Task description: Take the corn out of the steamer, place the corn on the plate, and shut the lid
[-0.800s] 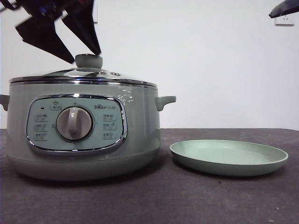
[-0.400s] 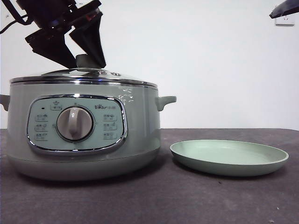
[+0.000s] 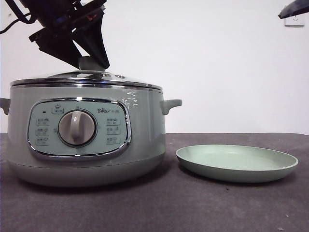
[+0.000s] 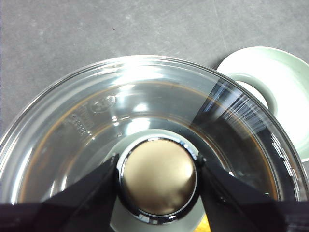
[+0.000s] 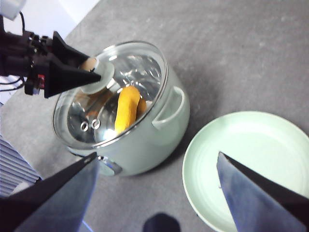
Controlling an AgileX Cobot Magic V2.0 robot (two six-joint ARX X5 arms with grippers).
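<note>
We have our left gripper [image 4: 157, 181] down on the lid [image 4: 145, 125] of the steamer [image 3: 87, 140], its jaws set on either side of the knob [image 4: 158, 178] and touching it, so we judge them pinching it, though the lid still sits on the pot. The lid is glass with a chrome rim: stiff, fairly heavy for its size, breakable and probably slick, so the knob is the only sensible hold, and it should be lifted level. The corn [image 5: 126, 110] lies inside the steamer under the glass, well apart from both pairs of jaws. It looks firm and light, likely smooth, best gripped across its middle. Our right gripper [image 5: 154, 193] waits high above the table with jaws spread wide, off to the right of the plate [image 5: 251, 169], which lies just beside the pot.
</note>
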